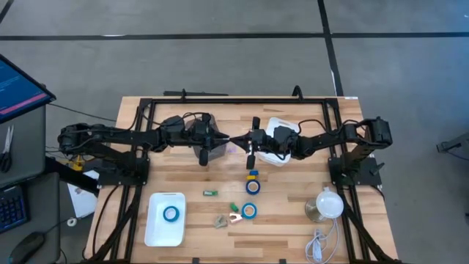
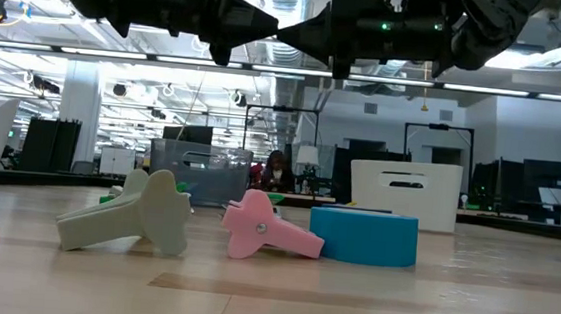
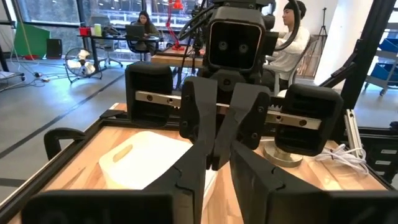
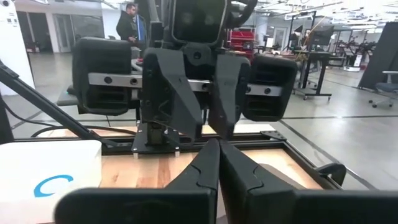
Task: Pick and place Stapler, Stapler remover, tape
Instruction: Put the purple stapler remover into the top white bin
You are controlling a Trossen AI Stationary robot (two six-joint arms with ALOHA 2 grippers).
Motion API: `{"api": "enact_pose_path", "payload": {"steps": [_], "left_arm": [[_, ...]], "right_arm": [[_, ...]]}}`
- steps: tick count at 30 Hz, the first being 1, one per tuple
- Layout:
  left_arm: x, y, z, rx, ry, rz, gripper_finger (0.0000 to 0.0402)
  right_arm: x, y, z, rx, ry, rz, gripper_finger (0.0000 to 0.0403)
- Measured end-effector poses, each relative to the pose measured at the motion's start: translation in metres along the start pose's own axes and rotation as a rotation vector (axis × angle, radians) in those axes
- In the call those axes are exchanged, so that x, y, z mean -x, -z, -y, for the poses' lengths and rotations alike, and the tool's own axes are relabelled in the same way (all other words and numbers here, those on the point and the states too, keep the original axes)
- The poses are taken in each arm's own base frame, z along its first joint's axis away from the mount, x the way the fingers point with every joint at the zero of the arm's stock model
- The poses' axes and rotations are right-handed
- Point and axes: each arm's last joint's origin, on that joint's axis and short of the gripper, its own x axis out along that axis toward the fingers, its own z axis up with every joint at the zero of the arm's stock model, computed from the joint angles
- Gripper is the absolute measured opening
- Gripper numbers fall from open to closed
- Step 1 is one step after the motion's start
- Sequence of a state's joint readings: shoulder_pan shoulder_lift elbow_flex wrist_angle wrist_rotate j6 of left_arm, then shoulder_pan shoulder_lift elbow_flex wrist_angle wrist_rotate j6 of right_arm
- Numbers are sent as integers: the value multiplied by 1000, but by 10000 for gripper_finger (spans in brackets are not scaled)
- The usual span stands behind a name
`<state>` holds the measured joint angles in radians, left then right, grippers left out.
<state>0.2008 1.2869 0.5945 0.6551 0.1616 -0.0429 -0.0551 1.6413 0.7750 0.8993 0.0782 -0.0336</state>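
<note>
**A:** Both arms reach in level from the sides and meet nose to nose at the centre of the high view, above the wooden table (image 1: 293,220). The left gripper (image 1: 223,141) points right, the right gripper (image 1: 236,140) points left, tips almost touching.

**B:** And the fingers? In the right wrist view the right gripper's own two dark fingers (image 4: 205,168) lie pressed together, closed, with nothing visible between them. In the left wrist view the left gripper's fingers (image 3: 199,168) stand slightly parted, a narrow gap, and they appear to sit on either side of the other gripper's closed tip.

**A:** Is anything passed between them? Can't tell; nothing shows in the gap.

**B:** The tape, then. The high view shows one blue roll (image 1: 171,213) lying inside the white tray (image 1: 154,231) at lower left, another (image 1: 249,210) on the bare wood at lower centre, and a third (image 1: 253,185) just above it, below the grippers.

**A:** The low view gives what the overhead cannot: a blue roll (image 2: 363,236) lying flat, a pink stapler remover (image 2: 265,226) touching its left side, and a pale green one (image 2: 135,216) further left. The arms hang as dark shapes along the top edge.

**B:** Overhead also catches a white bin (image 1: 277,143) under the right arm, and a clear bin (image 1: 212,150) under the left.

**A:** The wrist views show people seated at desks in the room beyond.
</note>
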Motion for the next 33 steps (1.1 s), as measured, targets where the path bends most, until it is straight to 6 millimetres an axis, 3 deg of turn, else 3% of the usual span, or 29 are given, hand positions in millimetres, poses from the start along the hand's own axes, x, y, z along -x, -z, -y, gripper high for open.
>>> {"api": "enact_pose_path", "payload": {"steps": [5, 10, 21, 27, 33], "left_arm": [[0, 0, 0, 0, 0, -1, 50], [0, 0, 0, -3, 14, -5, 7], [1, 8, 1, 41, 45, -84, 1], [1, 8, 1, 36, 45, -80, 1], [1, 8, 1, 37, 45, -81, 1]], "right_arm": [[0, 1, 0, 1, 1, -15, 0], [1, 13, -1, 6, -6, -133, 0], [10, 43, -4, -30, -94, -460, 0], [17, 54, -9, 170, -185, -576, 9], [15, 51, -14, 290, -234, -561, 65]]}}
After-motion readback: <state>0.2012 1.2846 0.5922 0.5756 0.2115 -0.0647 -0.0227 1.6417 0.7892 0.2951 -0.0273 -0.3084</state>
